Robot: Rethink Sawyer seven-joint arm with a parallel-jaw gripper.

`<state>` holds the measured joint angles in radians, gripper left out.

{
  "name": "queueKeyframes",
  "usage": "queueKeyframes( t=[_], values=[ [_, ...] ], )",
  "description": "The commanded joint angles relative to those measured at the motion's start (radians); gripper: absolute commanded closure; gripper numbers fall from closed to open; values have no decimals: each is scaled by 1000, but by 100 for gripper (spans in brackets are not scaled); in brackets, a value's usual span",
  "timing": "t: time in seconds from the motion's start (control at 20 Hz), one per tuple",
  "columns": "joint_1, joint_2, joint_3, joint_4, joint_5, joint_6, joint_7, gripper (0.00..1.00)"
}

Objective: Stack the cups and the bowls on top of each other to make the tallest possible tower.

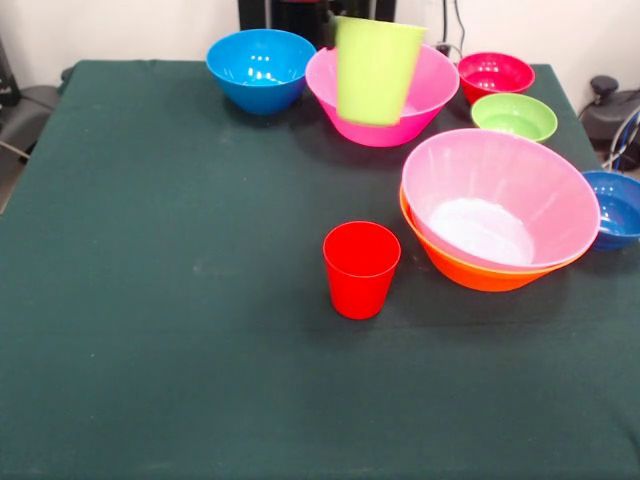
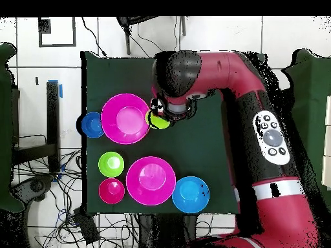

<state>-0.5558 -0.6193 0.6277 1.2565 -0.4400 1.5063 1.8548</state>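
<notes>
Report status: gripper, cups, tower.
Gripper hidden behind lime green cup, which hangs in the air. Red cup upright on table, alone. Pink bowl nested tilted in orange bowl. Nothing blocking.

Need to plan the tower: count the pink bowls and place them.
2. One pink bowl sits tilted inside the orange bowl, front view's right. The other pink bowl stands at the far edge, partly behind the raised green cup.

You see smooth, glossy plastic on every bowl, from the light blue bowl (image 1: 260,68) near the desk's far edge to the big pink bowl (image 1: 500,200) nested in the orange bowl (image 1: 470,272), while the desk (image 1: 160,300) wears matt dark green cloth.
</notes>
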Motion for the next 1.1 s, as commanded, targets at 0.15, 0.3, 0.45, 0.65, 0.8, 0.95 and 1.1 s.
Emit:
queueKeyframes(
  t=[0.15, 0.3, 0.45, 0.65, 0.8, 0.95, 1.1],
  values=[
    [109, 155, 38, -272, 13, 151, -113, 100],
    [113, 144, 25, -236, 39, 129, -86, 100],
    [114, 139, 8, -193, 58, 93, -69, 100],
    [97, 105, -8, -80, 78, 16, -54, 100],
    [93, 102, -20, -26, 72, -40, -47, 100],
    [92, 103, -26, -5, 69, -39, -45, 100],
    [95, 110, -29, 10, 66, -61, -33, 100]
  ],
)
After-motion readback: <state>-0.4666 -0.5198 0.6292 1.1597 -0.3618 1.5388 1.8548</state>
